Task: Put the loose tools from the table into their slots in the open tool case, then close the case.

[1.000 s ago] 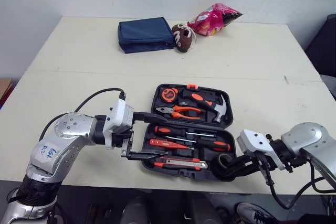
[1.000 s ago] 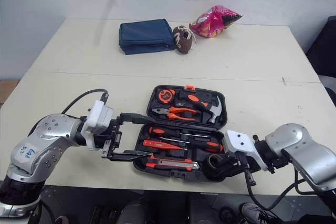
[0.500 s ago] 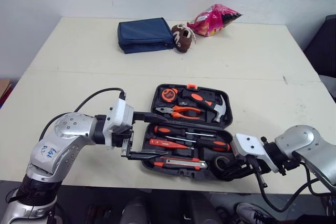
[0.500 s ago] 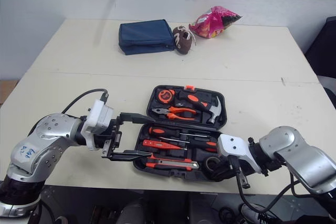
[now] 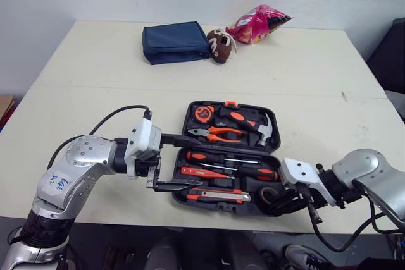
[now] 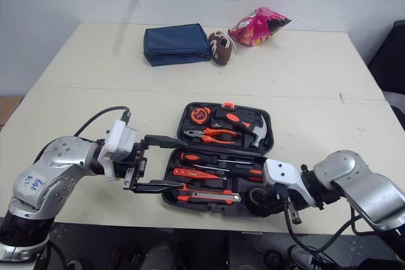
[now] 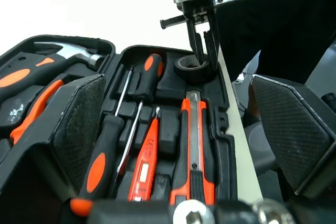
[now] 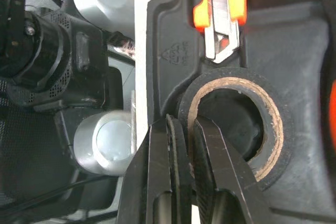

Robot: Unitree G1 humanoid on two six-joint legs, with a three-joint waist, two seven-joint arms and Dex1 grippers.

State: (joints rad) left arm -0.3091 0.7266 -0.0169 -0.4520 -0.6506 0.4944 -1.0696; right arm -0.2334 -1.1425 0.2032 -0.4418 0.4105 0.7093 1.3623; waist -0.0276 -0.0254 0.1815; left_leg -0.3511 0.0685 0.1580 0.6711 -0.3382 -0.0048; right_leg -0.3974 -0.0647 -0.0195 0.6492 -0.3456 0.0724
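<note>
The black tool case (image 5: 187,113) lies open near the table's front edge. Its lid half holds a hammer (image 5: 255,128), pliers (image 5: 216,135) and a tape measure (image 5: 202,114). The front half holds screwdrivers (image 5: 218,158) and a utility knife (image 5: 219,195). A black tape roll (image 8: 268,124) sits in the front right corner of the case. My right gripper (image 8: 184,121) is shut on the roll's wall, one finger inside the ring and one outside. At the case's left end my left gripper (image 5: 200,162) stands open, its fingers spanning the front half.
At the far side of the table lie a navy pouch (image 5: 175,41), a small brown shoe and a pink snack bag (image 5: 258,22). The case's front wall sits right at the table's front edge (image 5: 126,210).
My right gripper has shifted slightly left, closer in over the case's corner, staying on the tape roll. The left arm has not moved.
</note>
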